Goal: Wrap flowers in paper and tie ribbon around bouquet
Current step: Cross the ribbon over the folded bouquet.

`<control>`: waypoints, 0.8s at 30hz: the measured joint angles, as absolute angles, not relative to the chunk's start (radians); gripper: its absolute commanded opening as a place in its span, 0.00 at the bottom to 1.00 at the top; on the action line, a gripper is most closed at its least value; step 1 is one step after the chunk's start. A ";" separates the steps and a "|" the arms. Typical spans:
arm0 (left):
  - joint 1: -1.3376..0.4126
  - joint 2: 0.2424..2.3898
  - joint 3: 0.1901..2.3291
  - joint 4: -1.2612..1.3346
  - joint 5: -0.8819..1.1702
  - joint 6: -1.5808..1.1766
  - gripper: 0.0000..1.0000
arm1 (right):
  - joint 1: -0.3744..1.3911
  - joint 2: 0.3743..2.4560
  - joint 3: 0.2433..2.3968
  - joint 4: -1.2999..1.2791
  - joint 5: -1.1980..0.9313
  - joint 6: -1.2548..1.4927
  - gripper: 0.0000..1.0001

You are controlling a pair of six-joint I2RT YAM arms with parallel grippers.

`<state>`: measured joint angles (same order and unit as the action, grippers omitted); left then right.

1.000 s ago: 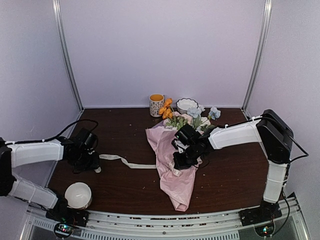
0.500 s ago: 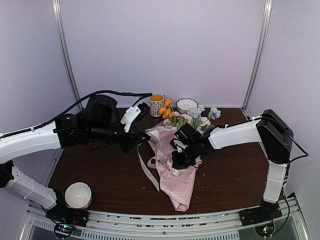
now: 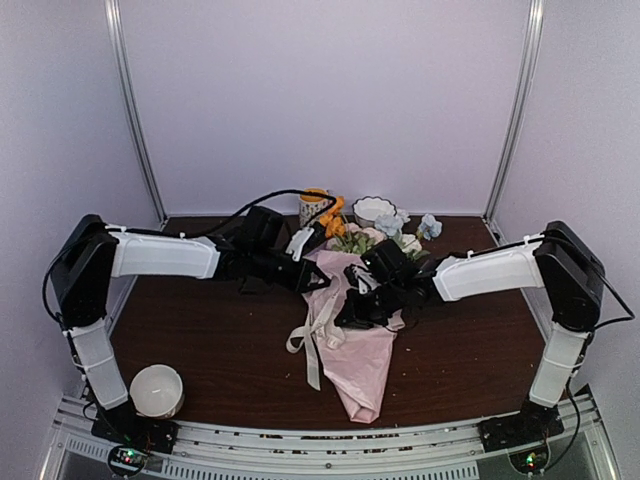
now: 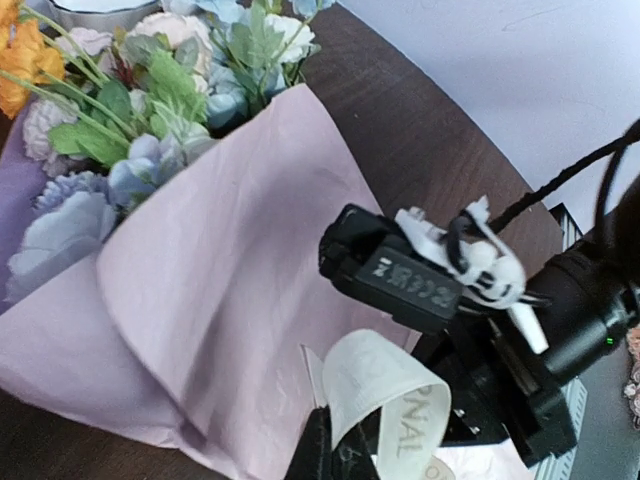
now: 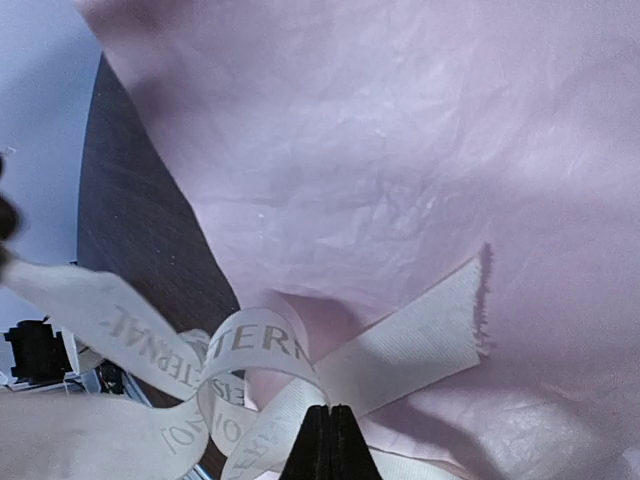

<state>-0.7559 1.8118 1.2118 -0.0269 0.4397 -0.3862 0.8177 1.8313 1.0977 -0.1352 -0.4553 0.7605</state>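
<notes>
The bouquet lies mid-table: flowers (image 3: 385, 232) at the far end, pink paper (image 3: 365, 365) tapering toward the near edge. Its blooms (image 4: 150, 110) and paper (image 4: 220, 280) fill the left wrist view. The cream ribbon (image 3: 312, 345) hangs in loops off the cone's left side. My left gripper (image 3: 312, 280) reaches in from the left, shut on a ribbon loop (image 4: 400, 410) at its fingertips (image 4: 335, 450). My right gripper (image 3: 355, 312) rests on the cone, shut (image 5: 329, 415) on the ribbon (image 5: 400, 350) near its frayed end, with paper (image 5: 400, 150) underneath.
A patterned mug (image 3: 313, 196) and a small bowl (image 3: 373, 208) stand at the back behind the flowers. A white bowl (image 3: 157, 390) sits near the front left corner. The left arm's cable arches over the back of the table.
My left arm has swung from the table's left side across to the bouquet, carrying the ribbon, which now hangs in loops by the cone. The right gripper has stayed on the bouquet.
</notes>
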 measured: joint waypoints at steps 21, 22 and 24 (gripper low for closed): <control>-0.788 1.896 1.266 -0.072 0.449 -0.361 0.00 | 0.744 1.800 1.144 -0.127 -0.321 0.796 0.00; -0.788 1.881 1.259 -0.071 0.449 -0.351 0.00 | 0.740 1.823 1.170 -0.126 -0.323 0.788 0.00; -0.791 1.855 1.256 -0.065 0.450 -0.331 0.00 | 0.737 1.859 1.210 -0.122 -0.336 0.775 0.00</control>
<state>-0.7914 1.8545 1.2564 -0.0650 0.4503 -0.3309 0.7372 1.8591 1.2098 -0.1219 -0.3355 0.7750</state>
